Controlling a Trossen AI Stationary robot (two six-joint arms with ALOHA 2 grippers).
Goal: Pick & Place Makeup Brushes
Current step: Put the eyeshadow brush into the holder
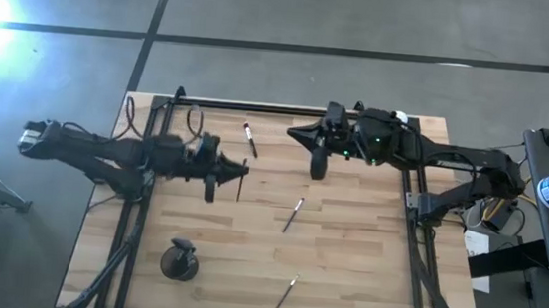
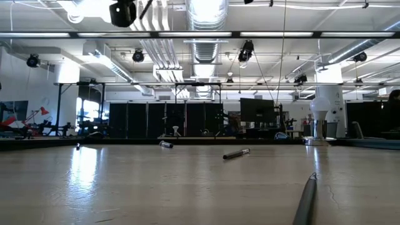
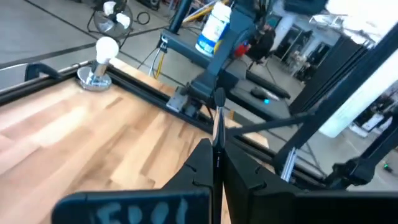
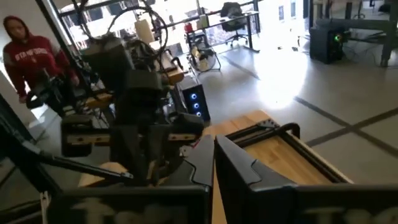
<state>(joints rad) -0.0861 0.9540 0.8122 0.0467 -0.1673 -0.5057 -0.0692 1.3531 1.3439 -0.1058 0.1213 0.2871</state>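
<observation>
Gripping a thin makeup brush (image 3: pixel 217 121), the left gripper (image 1: pixel 236 171) hangs over the left half of the table (image 1: pixel 343 280). In the left wrist view the brush stands up from between the pinched fingers (image 3: pixel 199 163), caught near one end, so most of its length sticks out past the tips. That hold probably suits lowering it end-first into a container.

Right gripper (image 1: pixel 296 133) hovers over the far middle of the table, fingers (image 4: pixel 239 163) pressed together with nothing visible between them. Likely waiting or between picks.

Loose brushes lie flat and well apart:
- red-marked brush (image 1: pixel 250 138) near the far edge, between the two grippers
- centre brush (image 1: pixel 292 214) in the middle of the table
- near brush (image 1: pixel 284 295) toward the near edge

The scatter gives each one clear room for a grasp from above.

Dark round cup (image 1: pixel 179 261) sits near the left-near corner, a likely drop spot, though I cannot tell what it holds. White ball on a stand (image 3: pixel 98 62) is at a table corner, out of the way.
</observation>
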